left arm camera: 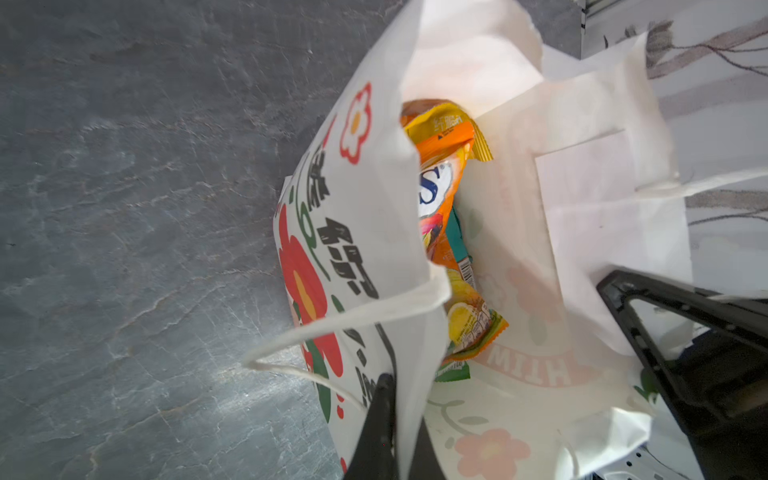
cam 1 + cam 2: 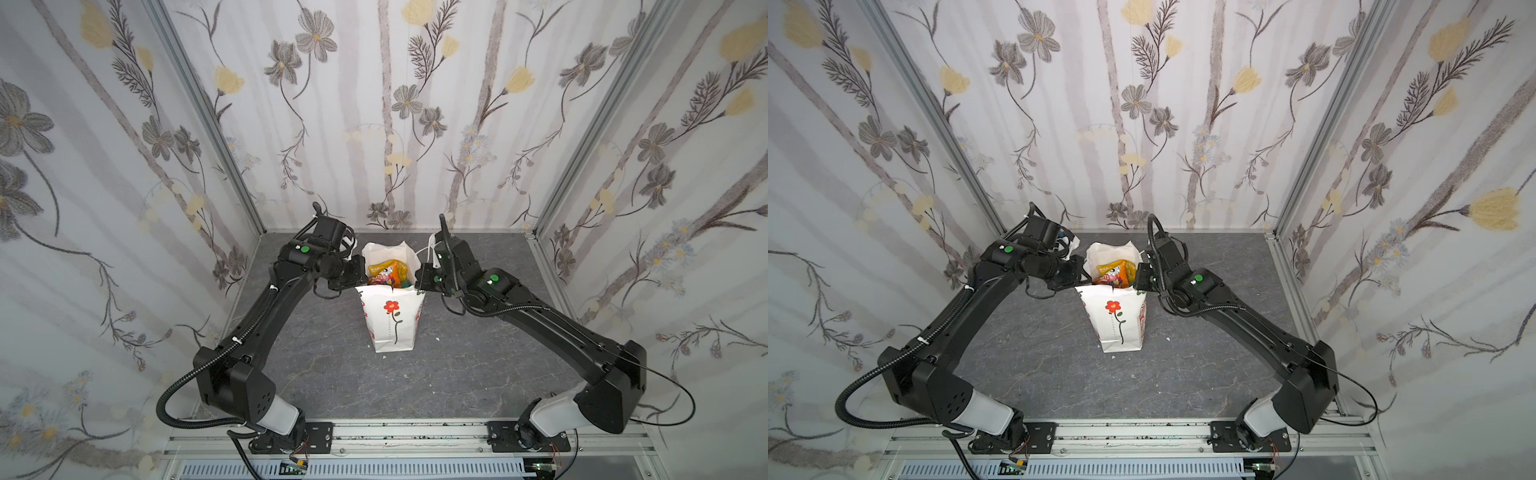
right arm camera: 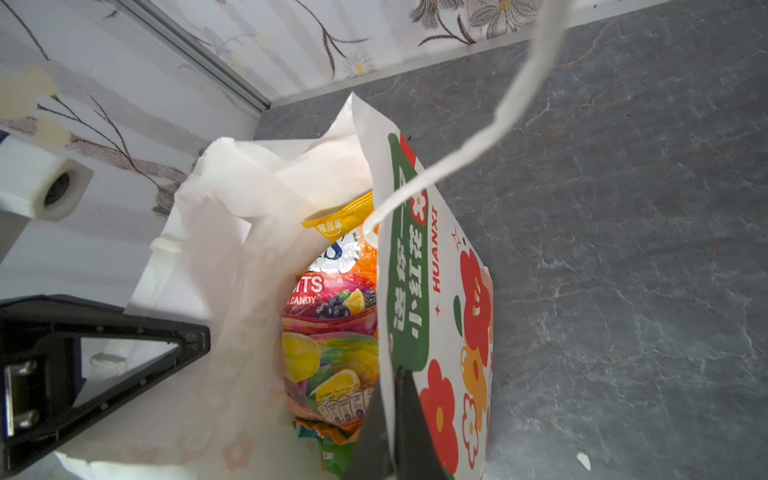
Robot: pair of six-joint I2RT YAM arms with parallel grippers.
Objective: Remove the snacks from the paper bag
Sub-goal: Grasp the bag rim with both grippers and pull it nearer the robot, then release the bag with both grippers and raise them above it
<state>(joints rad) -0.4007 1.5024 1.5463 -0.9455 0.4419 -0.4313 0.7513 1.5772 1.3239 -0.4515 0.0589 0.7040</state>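
While it stands upright at the centre of both top views, the paper bag point(image 2: 392, 320) has its mouth wide open. It is white, with 1 red flower on a black stem drawn on the side facing the camera. The snacks point(image 2: 388, 272) lie inside it, below the rim, as a crumpled bunch of orange and yellow foil.

From the right wrist view, the biggest packet point(image 3: 332, 332) is orange-pink with pictures of fruit and the word "CANDY". A yellow packet edge point(image 3: 338, 218) pokes out above it in the frame, and a green corner point(image 3: 336, 453) shows at the bottom edge. How many packets there are cannot be told.

The left fingers point(image 1: 376, 436) are together, clamped on the bag's rim with the paper wall pinched between them, at the bottom of the left wrist view. The right fingers point(image 3: 413, 428) are likewise together, clamped on the opposite rim, beside the green and red print. In both top views the 2 black arms meet the bag's mouth from the left and the right.

A white cord handle point(image 1: 332, 328) loops out across the left wrist view. Another cord handle point(image 3: 498, 112) curves toward the upper right of the right wrist view.

The bag's base rests on a dark grey, stone-patterned desk point(image 2: 332, 374). Flowered wallpaper walls point(image 2: 374, 104) fill the upper half of both top views.
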